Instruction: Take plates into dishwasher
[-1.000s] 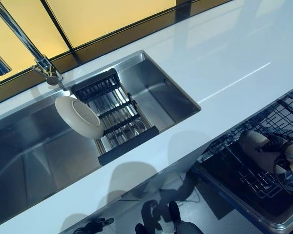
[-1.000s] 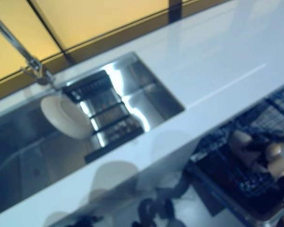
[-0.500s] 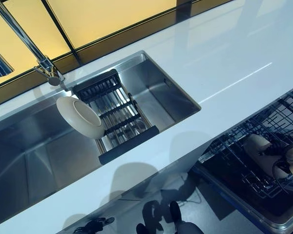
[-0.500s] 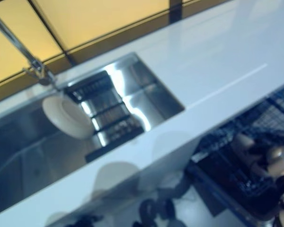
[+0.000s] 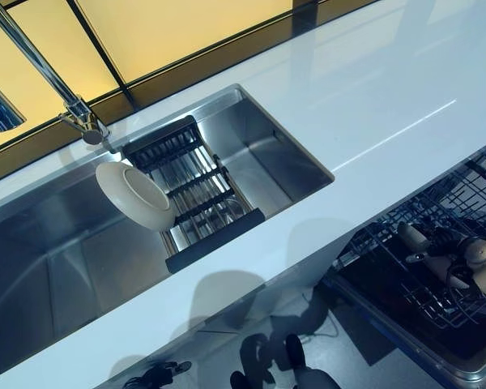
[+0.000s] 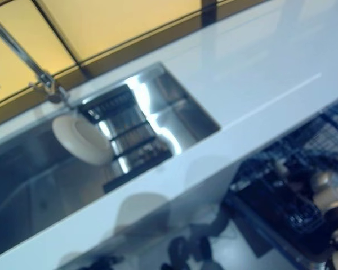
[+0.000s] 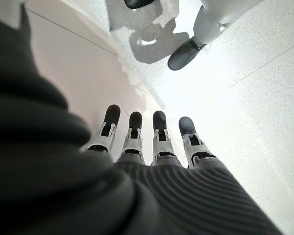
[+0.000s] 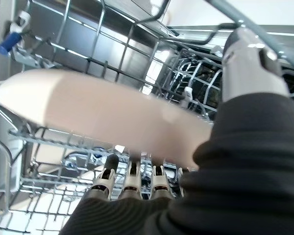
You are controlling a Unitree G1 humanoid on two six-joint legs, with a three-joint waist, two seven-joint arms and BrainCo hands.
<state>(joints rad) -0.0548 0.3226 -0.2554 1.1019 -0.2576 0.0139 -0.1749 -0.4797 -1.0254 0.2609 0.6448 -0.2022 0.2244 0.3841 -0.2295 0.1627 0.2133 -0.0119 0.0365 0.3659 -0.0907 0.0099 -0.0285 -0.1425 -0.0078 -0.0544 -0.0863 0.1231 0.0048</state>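
Right hand [image 8: 137, 188] letting go of cream plate [image 8: 88, 110], inside dishwasher rack [image 8: 49, 191]

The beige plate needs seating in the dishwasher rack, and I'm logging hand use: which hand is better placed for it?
The right hand: it is open beside the beige plate in the dishwasher rack. The left hand hangs open over the floor.
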